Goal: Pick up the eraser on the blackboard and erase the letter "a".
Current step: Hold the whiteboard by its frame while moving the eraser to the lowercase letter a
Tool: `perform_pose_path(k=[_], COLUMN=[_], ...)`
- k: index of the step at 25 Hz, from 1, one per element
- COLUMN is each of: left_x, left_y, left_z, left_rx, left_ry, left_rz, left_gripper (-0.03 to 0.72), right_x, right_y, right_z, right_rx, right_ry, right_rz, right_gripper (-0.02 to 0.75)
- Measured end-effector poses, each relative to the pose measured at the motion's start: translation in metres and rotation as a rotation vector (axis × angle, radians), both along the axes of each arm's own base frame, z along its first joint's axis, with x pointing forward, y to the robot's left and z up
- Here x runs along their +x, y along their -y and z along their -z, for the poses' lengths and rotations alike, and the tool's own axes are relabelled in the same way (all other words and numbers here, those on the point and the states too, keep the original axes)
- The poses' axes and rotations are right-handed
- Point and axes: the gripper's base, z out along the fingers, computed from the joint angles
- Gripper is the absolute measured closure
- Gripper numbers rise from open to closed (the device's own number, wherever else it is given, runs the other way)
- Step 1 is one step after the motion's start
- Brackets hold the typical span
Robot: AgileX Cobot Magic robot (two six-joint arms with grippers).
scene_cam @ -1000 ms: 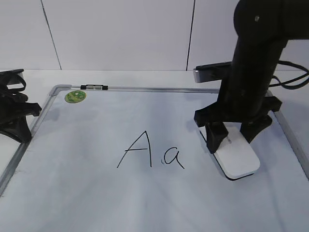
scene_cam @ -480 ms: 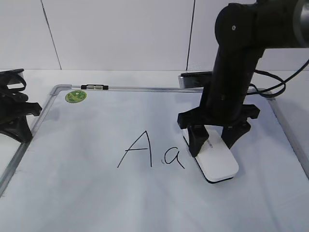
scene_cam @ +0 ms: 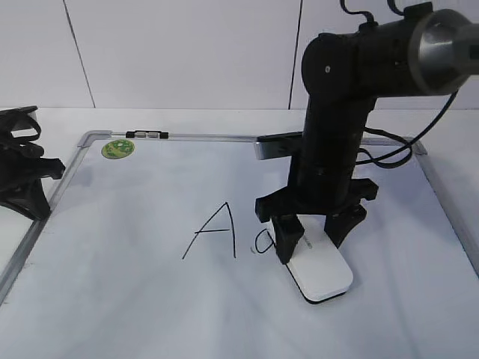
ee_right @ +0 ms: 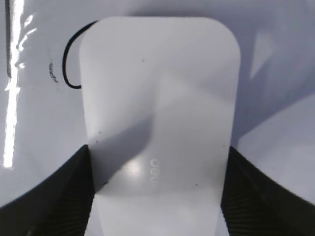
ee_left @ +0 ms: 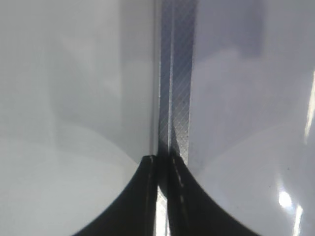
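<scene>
My right gripper (scene_cam: 313,235) is shut on the eraser (scene_cam: 322,273), a flat white block with a black underside, which rests on the blackboard (scene_cam: 135,292). In the right wrist view the eraser (ee_right: 157,123) fills the middle between my two black fingers (ee_right: 157,196). The letter "a" (scene_cam: 262,242) is partly covered by the eraser and finger; only its left loop shows, also in the right wrist view (ee_right: 73,59). The capital "A" (scene_cam: 212,230) stands to its left. My left gripper (scene_cam: 22,183) is shut and empty at the board's left edge, over the grey frame (ee_left: 174,98).
A round green sticker (scene_cam: 117,149) sits in the board's far left corner, next to a small black-and-white clip (scene_cam: 147,135) on the frame. A white wall rises behind the table. A black cable (scene_cam: 404,149) hangs from the right arm.
My right gripper has slid the eraser leftward across the board, from right of the "a" onto its right half. The left arm has not moved.
</scene>
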Motion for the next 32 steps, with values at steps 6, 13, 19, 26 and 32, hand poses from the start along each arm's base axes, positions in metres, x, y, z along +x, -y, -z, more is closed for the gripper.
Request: perform_pose_path(k=[6, 13, 19, 26, 32], left_x=[0.0, 0.0, 0.0, 0.0, 0.001], left_y=[0.0, 0.0, 0.0, 0.0, 0.0], left_z=[0.0, 0.0, 0.0, 0.0, 0.0], left_rx=[0.0, 0.0, 0.0, -0.001, -0.001], left_ry=[0.0, 0.002, 0.002, 0.004, 0.006], left_rz=[0.0, 0.0, 0.0, -0.002, -0.001], left_gripper=[0.673, 0.673, 0.673, 0.673, 0.673], right_x=[0.001, 0.001, -0.002, -0.007, -0.006], right_y=[-0.001, -0.002, -0.007, -0.016, -0.014], right_z=[-0.001, 0.0, -0.001, -0.001, 0.002], right_rx=[0.002, 0.006, 0.019, 0.029, 0.004], right_ry=[0.008, 0.003, 0.0, -0.002, 0.004], right_rz=[-0.003, 0.0, -0.006, -0.033, -0.039], right_gripper=[0.211, 0.211, 0.211, 0.211, 0.211])
